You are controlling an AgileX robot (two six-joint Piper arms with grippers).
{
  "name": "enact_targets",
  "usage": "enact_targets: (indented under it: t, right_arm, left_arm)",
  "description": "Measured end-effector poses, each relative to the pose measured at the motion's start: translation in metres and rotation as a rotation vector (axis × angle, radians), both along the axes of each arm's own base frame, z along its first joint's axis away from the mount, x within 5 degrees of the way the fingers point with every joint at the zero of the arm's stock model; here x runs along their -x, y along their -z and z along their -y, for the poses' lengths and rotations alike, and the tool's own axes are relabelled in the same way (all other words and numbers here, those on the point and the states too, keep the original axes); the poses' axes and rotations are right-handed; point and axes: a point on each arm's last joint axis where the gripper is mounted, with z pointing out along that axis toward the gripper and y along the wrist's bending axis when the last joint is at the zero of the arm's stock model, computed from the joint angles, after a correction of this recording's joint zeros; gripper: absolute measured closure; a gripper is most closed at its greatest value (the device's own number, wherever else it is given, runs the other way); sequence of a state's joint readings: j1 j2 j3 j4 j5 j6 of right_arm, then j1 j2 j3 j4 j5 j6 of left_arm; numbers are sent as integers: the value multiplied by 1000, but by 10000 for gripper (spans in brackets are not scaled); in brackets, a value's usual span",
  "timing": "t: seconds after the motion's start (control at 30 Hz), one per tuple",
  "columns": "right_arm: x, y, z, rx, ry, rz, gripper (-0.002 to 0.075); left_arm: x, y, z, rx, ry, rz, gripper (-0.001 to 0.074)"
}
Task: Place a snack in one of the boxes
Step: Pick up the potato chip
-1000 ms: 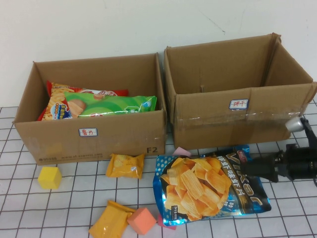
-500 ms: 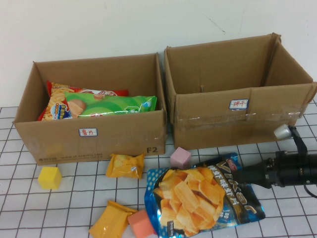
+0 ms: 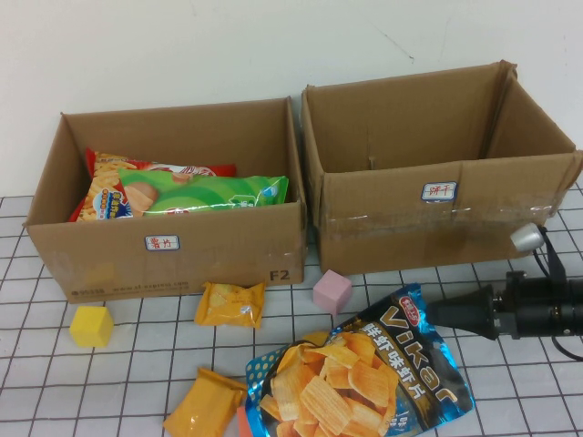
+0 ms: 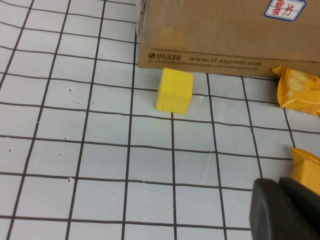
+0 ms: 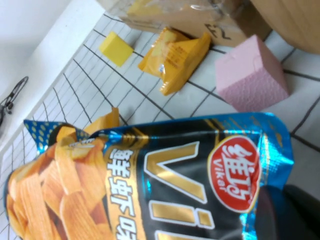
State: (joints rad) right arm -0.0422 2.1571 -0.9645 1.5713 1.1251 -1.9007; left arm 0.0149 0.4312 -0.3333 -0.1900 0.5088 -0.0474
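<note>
While the right hand (image 3: 435,312) pinches the top corner of the shiny blue foil bag of prawn chips (image 3: 360,382), that bag hangs tilted at the near centre of the gridded white bench (image 3: 55,364), short of both boxes. Gripped by one corner only, it may slip free or swing into the pink foam cube (image 3: 332,291) just beyond it. Clearing the right brown cardboard box (image 3: 437,196) wall needs height, or the bag snags. Only the left hand's (image 4: 287,210) dark tip shows, near left above the bench; it is shut on nothing.
</note>
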Motion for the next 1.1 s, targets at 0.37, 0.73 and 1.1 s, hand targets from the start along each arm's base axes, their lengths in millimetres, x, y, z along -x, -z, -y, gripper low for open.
enact_targets:
  t: [0.37, 0.73, 1.1]
  right_arm:
    - [1, 0, 5, 16, -23, 52, 726]
    - [-3, -1, 29, 21, 38, 76, 727]
    - [10, -61, -7, 201, -139, 266, 727]
  left_arm:
    - [0, 0, 0, 0, 0, 0, 736]
    - [0, 0, 0, 0, 0, 0, 736]
    - [-1, 3, 3, 10, 28, -33, 736]
